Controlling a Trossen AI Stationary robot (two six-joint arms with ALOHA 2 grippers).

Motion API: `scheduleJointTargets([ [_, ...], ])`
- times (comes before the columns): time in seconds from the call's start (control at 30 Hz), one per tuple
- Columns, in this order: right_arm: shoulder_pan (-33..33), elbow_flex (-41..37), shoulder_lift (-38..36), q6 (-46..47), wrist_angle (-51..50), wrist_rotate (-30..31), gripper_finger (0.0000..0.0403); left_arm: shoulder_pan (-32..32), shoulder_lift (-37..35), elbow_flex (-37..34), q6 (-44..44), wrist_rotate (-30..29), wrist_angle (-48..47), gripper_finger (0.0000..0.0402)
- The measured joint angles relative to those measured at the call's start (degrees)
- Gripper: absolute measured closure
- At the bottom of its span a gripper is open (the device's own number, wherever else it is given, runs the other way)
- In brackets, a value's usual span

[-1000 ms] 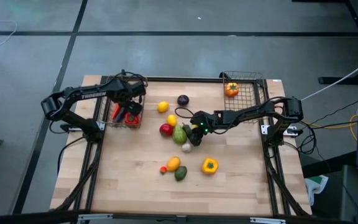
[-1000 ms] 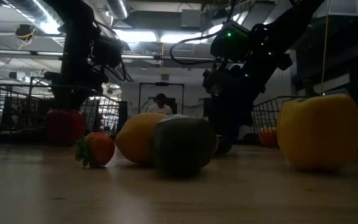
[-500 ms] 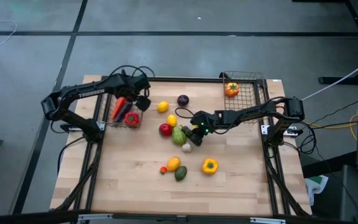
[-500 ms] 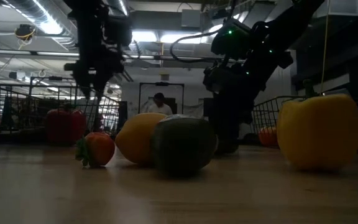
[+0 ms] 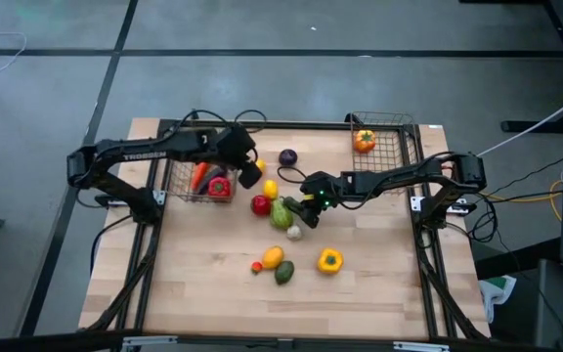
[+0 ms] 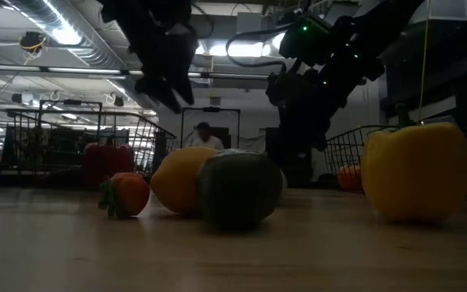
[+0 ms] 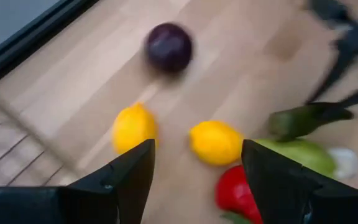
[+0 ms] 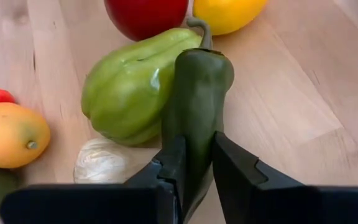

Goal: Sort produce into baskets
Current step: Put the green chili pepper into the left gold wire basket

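Holding the dark green pepper point(image 8: 196, 106) between the fingers of my right gripper point(image 8: 194, 163), I judged that the first risk was a slip: the jaws were closed only on its lower end, so the long body stuck out far in front and could turn or fall if I swung the arm fast toward the right basket point(image 5: 391, 137), where an orange pepper point(image 5: 364, 141) already lay. The second risk was the light green chayote point(image 8: 132, 87), which touched my piece along one side; pulling away low could drag it against the white garlic point(image 8: 101, 163) just beside it. My left gripper point(image 7: 194, 168) hung partly open and empty above the table, near the left basket point(image 5: 176, 179), and the two lemons point(image 7: 133, 127) lay in front of its fingers, one point(image 7: 215, 142) almost between them, with the purple eggplant point(image 7: 169, 46) farther off. Its picture was blurred, so I could perhaps misjudge which lemon was nearer. Coming down off-centre there could knock a lemon into the red tomato point(image 7: 236, 193) close beside it.
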Motion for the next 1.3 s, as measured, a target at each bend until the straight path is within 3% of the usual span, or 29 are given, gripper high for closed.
scheduleJointTargets([
  [0.3,0.0,0.3,0.0,0.0,1.8,0.0,0.0331,-4.0,0.0,0.0,1.4,0.0,2.0,0.0164],
  [0.8,0.0,10.0,0.0,-8.9,1.5,-0.5,0.0331,-12.8,0.0,0.0,13.9,1.1,4.2,0.0164],
  [1.3,0.1,12.8,-0.1,-12.2,2.4,-6.4,0.0331,-13.7,0.0,0.0,14.7,1.5,4.2,0.0164],
])
